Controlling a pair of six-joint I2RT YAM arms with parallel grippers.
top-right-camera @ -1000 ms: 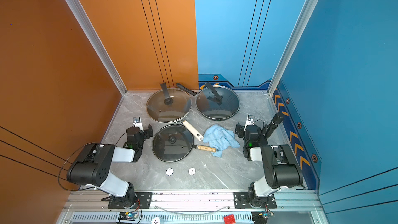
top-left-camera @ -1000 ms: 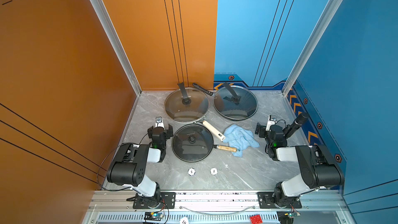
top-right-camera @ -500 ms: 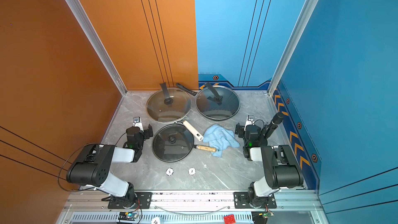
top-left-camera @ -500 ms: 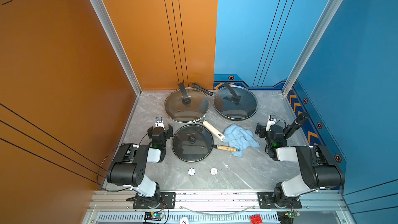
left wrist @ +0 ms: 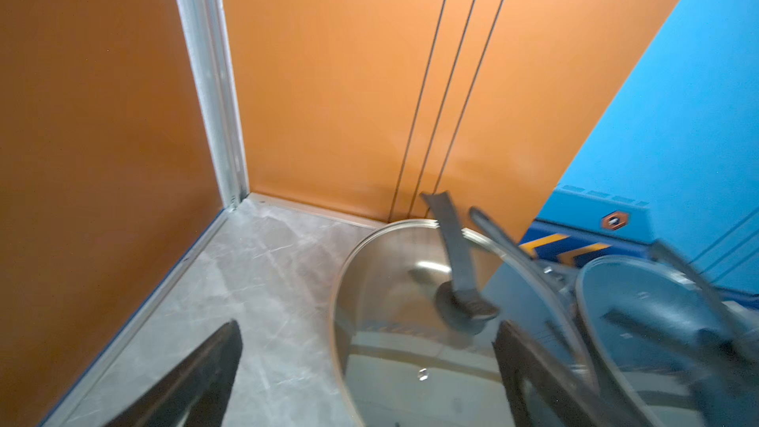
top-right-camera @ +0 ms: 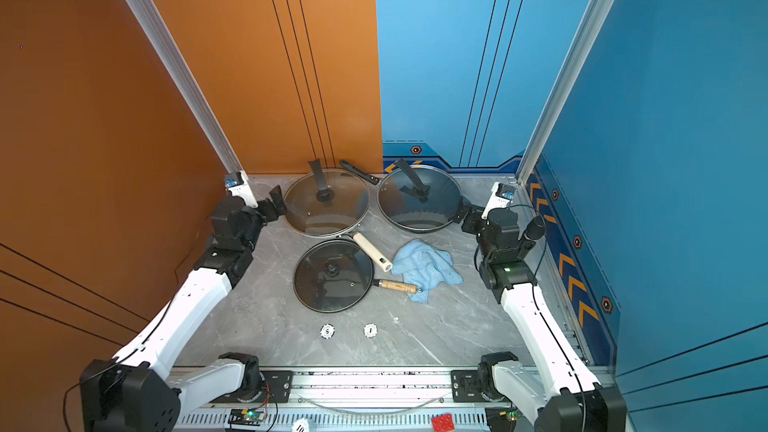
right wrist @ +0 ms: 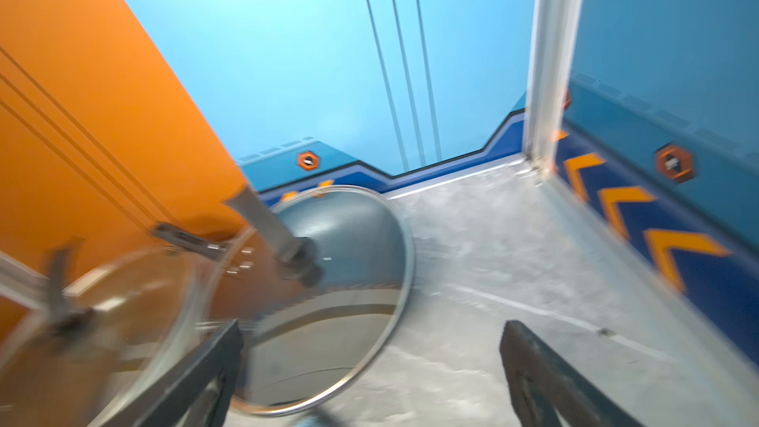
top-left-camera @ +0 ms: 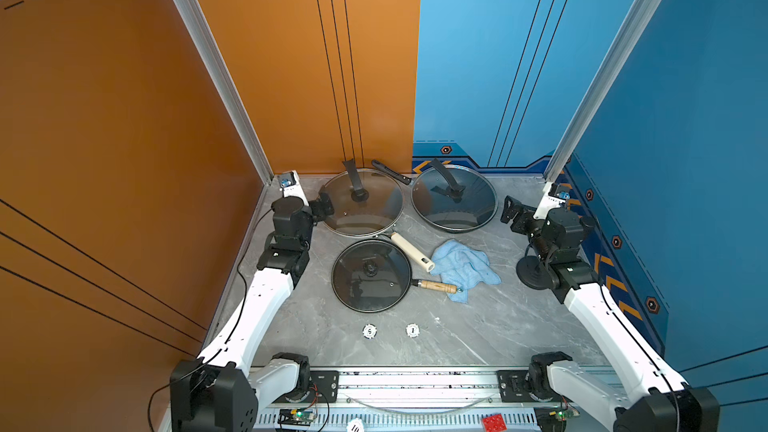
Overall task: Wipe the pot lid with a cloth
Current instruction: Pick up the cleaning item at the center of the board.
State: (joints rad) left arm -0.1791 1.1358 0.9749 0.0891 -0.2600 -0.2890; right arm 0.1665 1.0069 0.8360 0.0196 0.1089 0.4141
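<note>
Cloth (top-left-camera: 463, 268) lies crumpled on the tabletop (top-left-camera: 478, 326), right of centre, with the wooden pan handle (top-left-camera: 436, 285) resting on its near edge. I see both pincers spread wide, holding nothing. Right pincer (top-left-camera: 512, 213) is well apart beyond the cloth, beside the right-hand glass lid (top-left-camera: 454, 218). Left pincer (top-left-camera: 325, 205) is by the left-hand glass lid (top-left-camera: 365, 218).

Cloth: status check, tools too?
Left tool open, empty. Right tool open, empty. Cloth crumpled on table, not held. Wooden handle lies across its corner.
</note>
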